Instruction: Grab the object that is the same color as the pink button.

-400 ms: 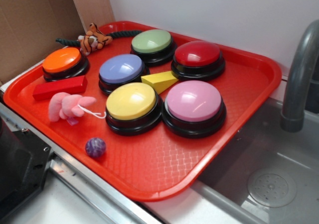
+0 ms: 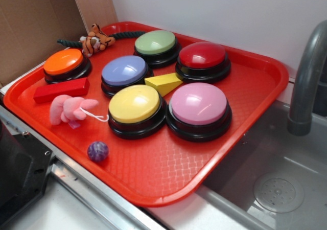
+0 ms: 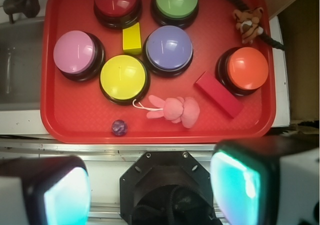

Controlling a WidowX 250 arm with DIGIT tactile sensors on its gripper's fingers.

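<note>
The pink plush toy (image 3: 175, 109) lies on the red tray (image 3: 55, 120) near its front edge, its white string trailing toward the yellow button (image 3: 123, 77). The exterior view shows the toy (image 2: 69, 109) between the red block (image 2: 61, 89) and the yellow button (image 2: 135, 105). The pink button (image 3: 75, 52) (image 2: 198, 105) sits on the tray's far side from the toy. My gripper (image 3: 150, 187) hangs high above the tray's front rail, open, with nothing between its fingers (image 3: 235, 180). It is well short of the toy.
Red (image 3: 116, 0), green (image 3: 175, 0), lavender-blue (image 3: 168, 47) and orange (image 3: 246, 68) buttons, a yellow wedge (image 3: 132, 37), a purple ball (image 3: 119, 127) and a tiger toy (image 3: 248, 22) share the tray. A sink with a grey faucet (image 2: 306, 76) lies beside it. The black robot base (image 3: 167, 185) is below me.
</note>
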